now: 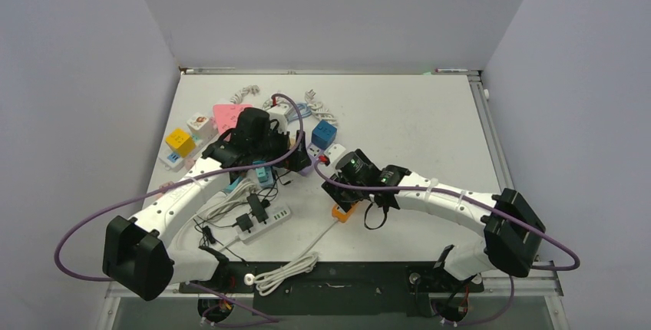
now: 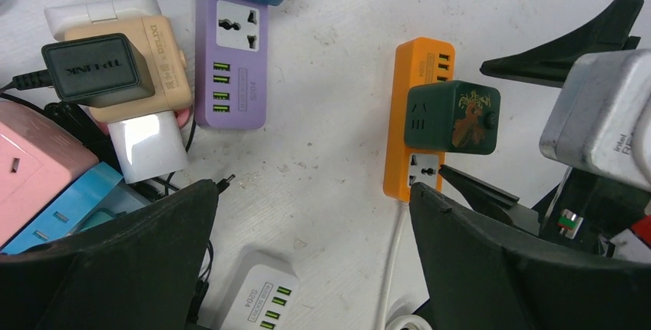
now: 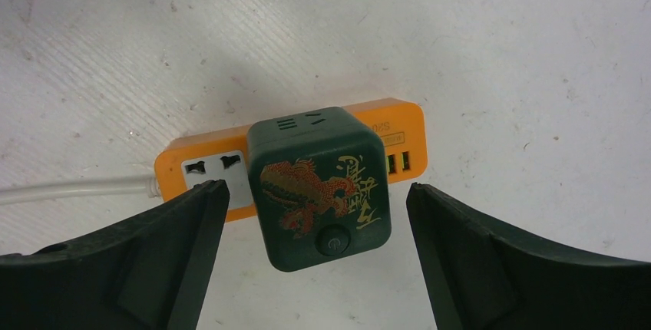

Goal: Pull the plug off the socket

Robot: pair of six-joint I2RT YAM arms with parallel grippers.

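Observation:
A dark green cube plug (image 3: 318, 180) with a red and gold dragon and a round button sits plugged into an orange power strip (image 3: 173, 167) lying on the white table. My right gripper (image 3: 315, 186) is open, with one finger on each side of the cube and clear gaps to both. In the left wrist view the cube (image 2: 453, 117) stands on the orange strip (image 2: 418, 57). My left gripper (image 2: 311, 192) is open and empty over bare table, its right finger close to the strip's cable end. In the top view the strip (image 1: 343, 211) shows below my right gripper (image 1: 349, 180).
A purple strip (image 2: 230, 61), a beige adapter with a black charger (image 2: 92, 69), a pink strip (image 2: 31, 169) and a white USB strip (image 2: 257, 295) crowd the left. A blue cube (image 1: 324, 134), a yellow cube (image 1: 180, 142) and a coiled white cable (image 1: 288, 268) lie around.

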